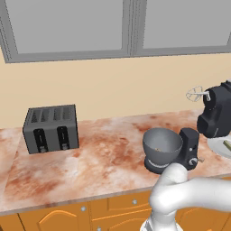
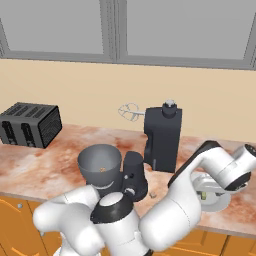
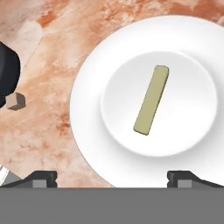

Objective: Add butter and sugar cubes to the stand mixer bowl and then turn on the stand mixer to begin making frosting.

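Butter (image 3: 151, 100) lies slanted on the plate (image 3: 87, 118) beneath your wide-open end effector (image 3: 113, 177); descend unaligned and you'll likely skid it off the fingers.

One toaster (image 1: 51, 128) with four slots stands on the counter (image 1: 99, 167), along with one stand mixer (image 2: 161, 137) and one grey bowl (image 1: 162, 145). There is one white plate (image 3: 94, 131) with a single stick of butter (image 3: 151, 99) on it. One small sugar cube (image 3: 16, 101) lies on the counter beside the plate, and a tiny speck sits inside the bowl, too small to identify.
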Tool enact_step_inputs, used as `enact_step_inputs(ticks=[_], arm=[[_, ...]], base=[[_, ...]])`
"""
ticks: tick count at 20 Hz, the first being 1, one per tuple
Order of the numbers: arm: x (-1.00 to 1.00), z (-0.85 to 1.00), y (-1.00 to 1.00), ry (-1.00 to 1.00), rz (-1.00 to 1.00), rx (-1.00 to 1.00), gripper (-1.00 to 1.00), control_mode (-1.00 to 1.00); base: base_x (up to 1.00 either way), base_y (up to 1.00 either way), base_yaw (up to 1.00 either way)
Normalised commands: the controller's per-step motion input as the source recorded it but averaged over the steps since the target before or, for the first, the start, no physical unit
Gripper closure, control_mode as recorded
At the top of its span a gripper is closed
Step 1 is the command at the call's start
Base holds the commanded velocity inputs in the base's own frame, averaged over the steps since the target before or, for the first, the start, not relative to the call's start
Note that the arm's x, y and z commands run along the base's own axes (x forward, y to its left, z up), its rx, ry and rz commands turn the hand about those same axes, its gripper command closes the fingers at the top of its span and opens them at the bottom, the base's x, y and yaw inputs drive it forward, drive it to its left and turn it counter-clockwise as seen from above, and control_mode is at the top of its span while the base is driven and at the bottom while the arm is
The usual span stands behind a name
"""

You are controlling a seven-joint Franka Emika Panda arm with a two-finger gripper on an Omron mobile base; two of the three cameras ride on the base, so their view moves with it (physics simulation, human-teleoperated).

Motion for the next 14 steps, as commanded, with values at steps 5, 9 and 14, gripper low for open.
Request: enact_step_inputs(ticks=[5,9,14], arm=[[0.04,-0.09,0.12,0.0,0.02,0.01,-1.0,-1.0],[0.0,-0.29,0.29,0.0,0.0,0.0,-1.0,-1.0],[0.24,-0.24,0.18,0.0,0.0,0.0,-1.0,-1.0]], base=[[0.0,0.0,0.0],[0.0,0.0,0.0],[0.0,0.0,0.0]])
